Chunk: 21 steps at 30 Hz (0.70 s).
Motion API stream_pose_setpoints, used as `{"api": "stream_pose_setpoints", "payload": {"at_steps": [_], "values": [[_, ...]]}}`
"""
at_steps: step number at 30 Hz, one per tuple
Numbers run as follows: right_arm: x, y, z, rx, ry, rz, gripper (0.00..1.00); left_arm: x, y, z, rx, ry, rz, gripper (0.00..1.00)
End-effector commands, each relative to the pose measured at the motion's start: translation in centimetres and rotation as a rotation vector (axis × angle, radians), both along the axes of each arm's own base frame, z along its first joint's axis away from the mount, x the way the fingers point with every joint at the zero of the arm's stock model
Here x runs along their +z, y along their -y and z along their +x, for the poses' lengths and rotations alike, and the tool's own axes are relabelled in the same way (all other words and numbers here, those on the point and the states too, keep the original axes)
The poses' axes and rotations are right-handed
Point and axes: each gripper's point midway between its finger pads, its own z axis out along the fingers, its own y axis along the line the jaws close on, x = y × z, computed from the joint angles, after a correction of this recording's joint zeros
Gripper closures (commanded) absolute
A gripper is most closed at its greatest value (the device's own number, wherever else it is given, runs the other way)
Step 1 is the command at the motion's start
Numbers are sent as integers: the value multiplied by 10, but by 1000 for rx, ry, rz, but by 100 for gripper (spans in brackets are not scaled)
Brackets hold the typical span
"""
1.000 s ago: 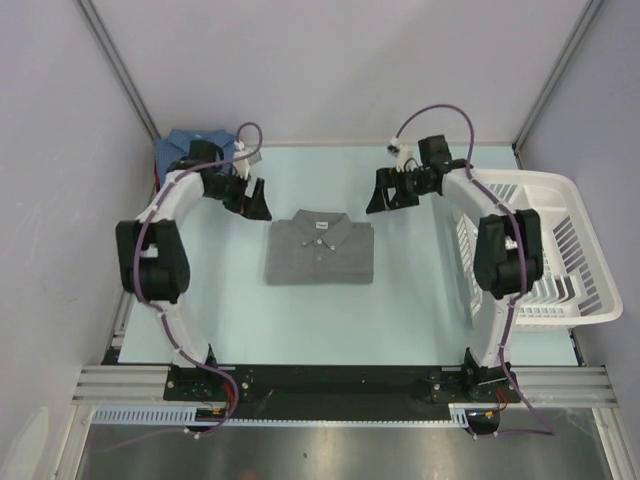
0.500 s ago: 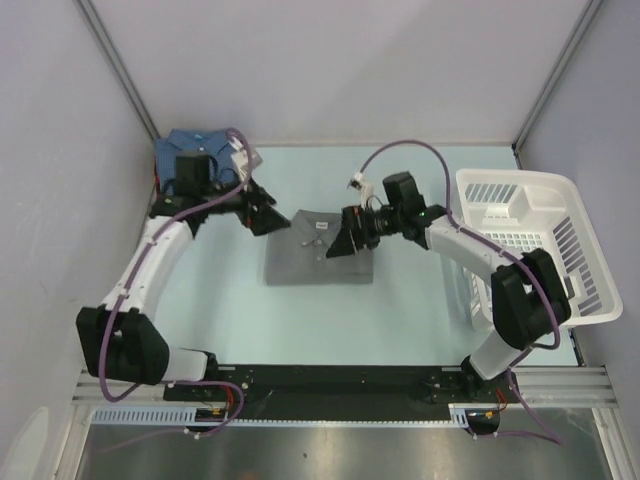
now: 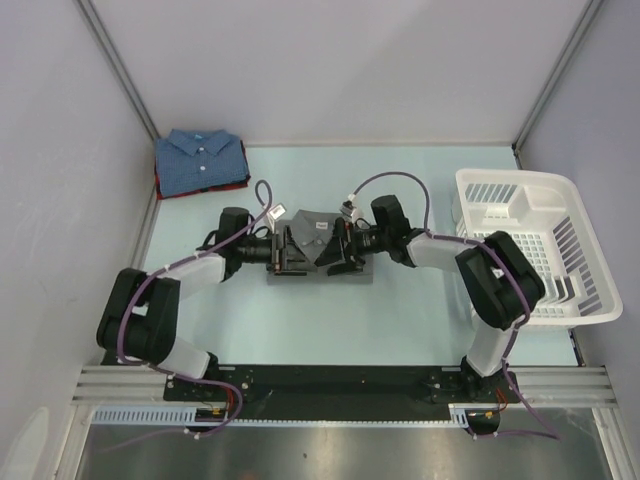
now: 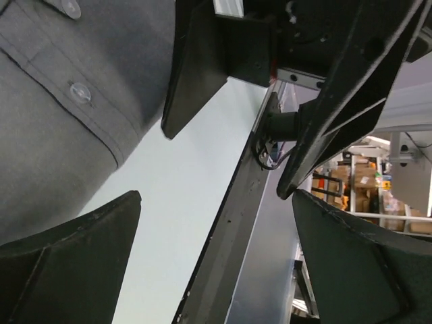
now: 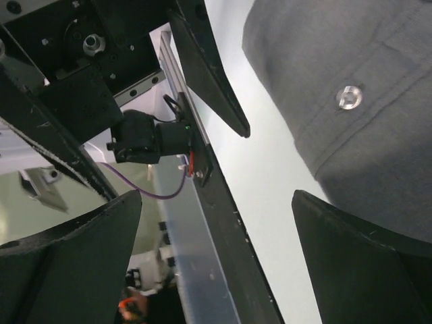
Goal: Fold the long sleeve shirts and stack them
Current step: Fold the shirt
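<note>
Left fingers [image 4: 71,263] and right fingers [image 5: 71,263], both spread wide, face each other over the folded grey shirt [image 4: 61,135], possibly touching

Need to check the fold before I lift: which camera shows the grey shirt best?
Top external: most of the folded grey shirt, though the left gripper and right gripper overlap its sides. Wrist views show only close-up patches of placket and buttons.
</note>
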Motion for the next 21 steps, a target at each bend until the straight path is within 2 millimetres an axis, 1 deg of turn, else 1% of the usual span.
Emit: {"api": "stream_pose_setpoints", "payload": {"at_steps": [1, 2, 3, 4, 6, 7, 8, 10, 11, 13, 15, 16, 17, 19, 20, 21], "values": [[-8, -9, 1, -5, -91, 65, 0, -4, 11, 19, 24, -16, -57, 1], [-20, -8, 1, -12, -126, 54, 0, -9, 12, 22, 24, -20, -57, 1], [-28, -7, 4, -24, -137, 58, 0, -24, 12, 23, 24, -59, -44, 1], [-40, -3, 2, -33, -161, 43, 0, -34, 11, 23, 21, -61, -31, 1], [-63, 4, 2, -58, -222, 29, 0, -55, 4, 26, 39, -89, 7, 0], [-76, 12, -3, -72, -265, 19, 0, -78, -1, 23, 31, -121, 39, 0], [-84, 16, -4, -86, -291, 14, 0, -88, -9, 24, 50, -156, 53, 0], [-106, 26, -8, -105, -336, -6, 0, -111, -20, 17, 73, -232, 63, 1], [-112, 29, -9, -110, -340, -11, 0, -117, -28, 20, 99, -249, 64, 1], [-128, 43, -8, -132, -359, -35, 0, -126, -36, 13, 112, -284, 70, 0], [-138, 55, -14, -148, -401, -67, 1, -129, -46, 9, 133, -313, 74, 1], [-138, 60, -13, -157, -400, -71, 0, -130, -51, 9, 136, -295, 89, 1], [-138, 68, -13, -170, -402, -73, 0, -128, -57, 11, 159, -299, 90, 0], [-137, 74, -16, -173, -414, -86, 0, -128, -65, 13, 183, -292, 100, 1], [-131, 77, -13, -170, -381, -82, 0, -130, -73, 12, 206, -318, 118, 1], [-130, 81, -16, -168, -401, -93, 0, -129, -77, 13, 212, -296, 131, 1]]}}
